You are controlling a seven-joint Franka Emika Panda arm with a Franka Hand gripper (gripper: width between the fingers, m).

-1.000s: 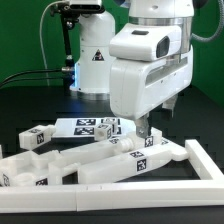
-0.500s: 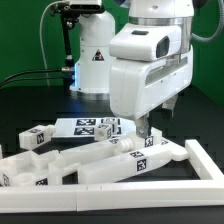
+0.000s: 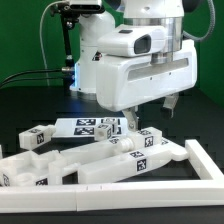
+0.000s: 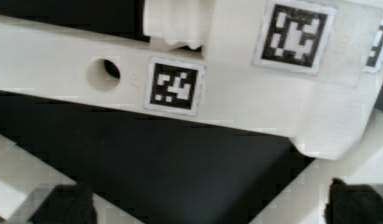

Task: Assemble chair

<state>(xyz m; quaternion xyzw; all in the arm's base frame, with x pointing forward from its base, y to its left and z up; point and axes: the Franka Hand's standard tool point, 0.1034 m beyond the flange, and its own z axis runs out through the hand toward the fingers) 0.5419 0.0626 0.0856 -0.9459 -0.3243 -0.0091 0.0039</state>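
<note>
The chair lies in loose white pieces on the black table. A long flat panel (image 3: 140,160) with marker tags lies in front, more bars (image 3: 40,165) lie on the exterior view's left, and a small tagged block (image 3: 33,137) sits behind them. My gripper (image 3: 130,122) hangs above the gap between the panel and the front rail, open and holding nothing. In the wrist view the panel (image 4: 99,60) shows a round hole (image 4: 110,70) and a tag (image 4: 172,85). My gripper (image 4: 206,208) is open there, with one dark fingertip (image 4: 55,205) showing at each side and only table and panel edge between them.
The marker board (image 3: 85,126) lies flat behind the pieces. A long white border rail (image 3: 150,186) runs along the front and turns up the exterior view's right side (image 3: 206,160). The robot base (image 3: 95,60) and cables stand at the back.
The arm's head has shifted toward the exterior view's left and turned slightly. The gripper stays open and the pieces have not moved.
</note>
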